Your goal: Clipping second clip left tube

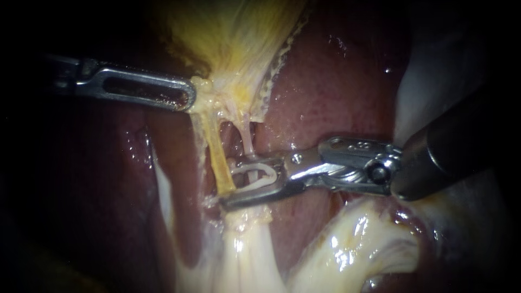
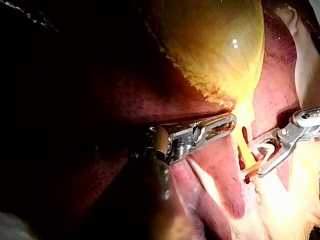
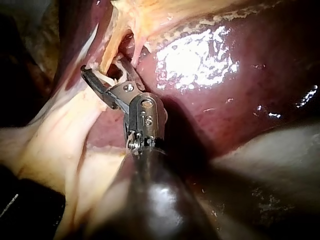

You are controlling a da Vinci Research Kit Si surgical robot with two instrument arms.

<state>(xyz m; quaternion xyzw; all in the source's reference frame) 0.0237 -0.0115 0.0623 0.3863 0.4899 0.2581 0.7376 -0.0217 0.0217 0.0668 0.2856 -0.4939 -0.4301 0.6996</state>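
Nearest, the right instrument's silver tool (image 1: 228,184), jaws spread and carrying a white plastic clip (image 1: 255,174), sits at the yellow cord-like left tube (image 1: 217,154), where an off-centre squeeze might snag the thin pale tube (image 1: 247,135) beside it; farther, the left instrument's slotted steel tool (image 1: 189,100) grips the yellow gallbladder (image 1: 233,32) above that tube; two instruments, two tubes, one clip.

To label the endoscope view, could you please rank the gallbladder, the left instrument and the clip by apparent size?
1. gallbladder, largest.
2. left instrument, its visible length.
3. clip, clearly smallest, held in the right instrument.
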